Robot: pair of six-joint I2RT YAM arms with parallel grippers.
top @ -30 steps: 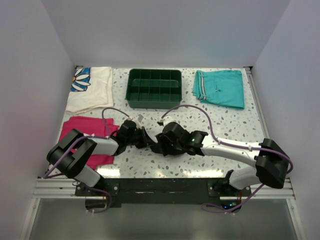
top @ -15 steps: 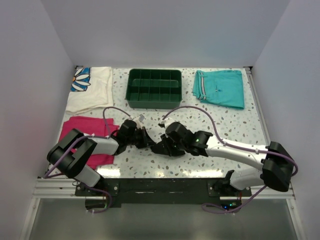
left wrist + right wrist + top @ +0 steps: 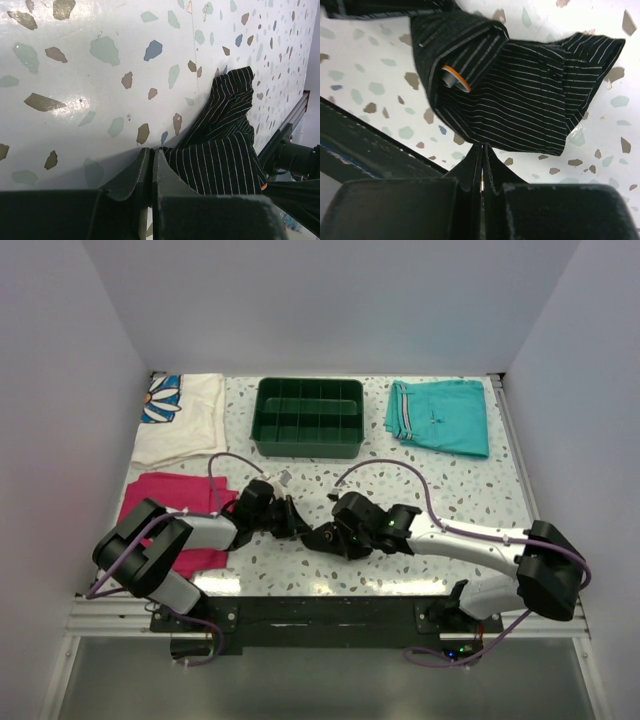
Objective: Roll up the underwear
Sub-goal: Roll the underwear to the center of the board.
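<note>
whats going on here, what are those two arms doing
Two robot arms are working on the underwear, a black striped pair lying bunched and partly folded on the speckled table, not yet a neat roll. The left gripper and the right gripper are each shut at an edge of the fabric. Whether they actually pinch it is unclear.

1. A speckled table (image 3: 470,485) carries everything.
2. Green tray (image 3: 308,449): upper centre.
3. Teal shorts (image 3: 440,416): upper right.
4. White flowered cloth (image 3: 185,420): upper left.
5. Magenta cloth (image 3: 165,495): left.
6. Black striped underwear (image 3: 510,105) lies bunched at centre.
</note>
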